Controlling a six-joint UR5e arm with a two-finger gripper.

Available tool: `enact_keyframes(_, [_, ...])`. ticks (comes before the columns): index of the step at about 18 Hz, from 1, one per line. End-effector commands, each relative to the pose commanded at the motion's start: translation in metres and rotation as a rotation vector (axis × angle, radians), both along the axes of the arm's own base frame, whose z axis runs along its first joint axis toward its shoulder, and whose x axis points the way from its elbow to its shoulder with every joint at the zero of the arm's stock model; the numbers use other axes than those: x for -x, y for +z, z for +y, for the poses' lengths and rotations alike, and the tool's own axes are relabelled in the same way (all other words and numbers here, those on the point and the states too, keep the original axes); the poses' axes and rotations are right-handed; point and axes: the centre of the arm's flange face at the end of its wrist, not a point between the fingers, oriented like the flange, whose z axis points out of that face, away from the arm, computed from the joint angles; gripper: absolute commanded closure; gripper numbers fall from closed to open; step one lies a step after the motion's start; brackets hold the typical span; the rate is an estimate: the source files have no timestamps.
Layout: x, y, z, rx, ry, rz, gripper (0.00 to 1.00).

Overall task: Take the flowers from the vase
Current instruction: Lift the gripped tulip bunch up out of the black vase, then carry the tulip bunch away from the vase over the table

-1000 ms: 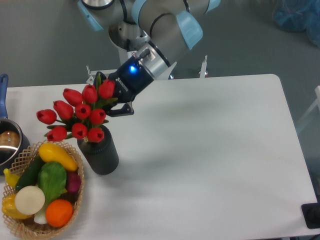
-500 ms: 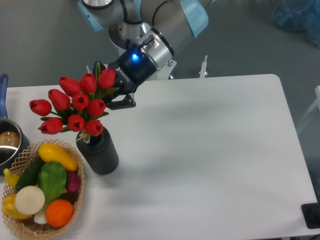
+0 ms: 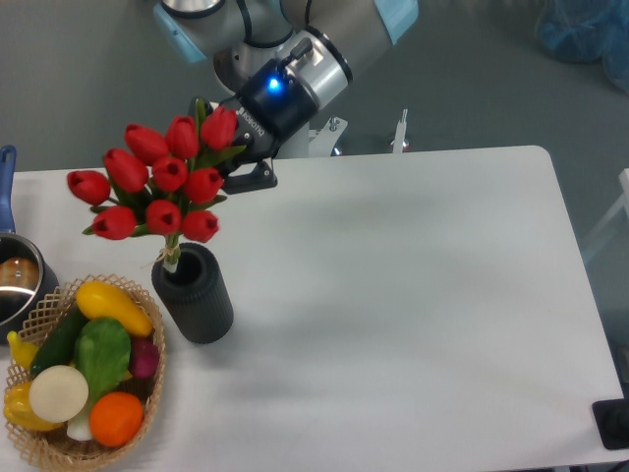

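The flowers (image 3: 162, 187), a tied bunch of red tulip buds with green leaves, hang above the vase (image 3: 193, 294), a short dark ribbed cylinder on the white table. Only the pale stem ends (image 3: 170, 258) still dip into the vase's round mouth. My gripper (image 3: 224, 169) reaches in from the upper right, its black fingers shut on the flowers among the leaves. The buds hide most of the fingertips.
A wicker basket (image 3: 44, 315) of colourful fruit and vegetables stands at the front left, close beside the vase. A metal pot (image 3: 14, 278) with a blue handle sits at the left edge. The robot base (image 3: 265, 59) rises behind the table.
The gripper has risen and shifted slightly right with the flowers in it. The bunch has lifted so that only the stem ends remain in the vase's mouth.
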Motion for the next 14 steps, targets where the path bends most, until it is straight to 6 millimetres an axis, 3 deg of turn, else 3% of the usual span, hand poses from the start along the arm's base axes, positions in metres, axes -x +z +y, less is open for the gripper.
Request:
enact_keyframes(3, [0.005,0.004,-0.002,-0.003,0.011,0.011,0.83])
enact_keyframes(6, [0.023,0.021,-0.008,-0.021,0.04,0.065,0.83])
enact_keyframes(10, [0.059,0.051,-0.025,0.001,0.126,0.169,0.83])
enact_keyframes(14, [0.099,0.045,-0.04,0.022,0.181,0.218,0.83])
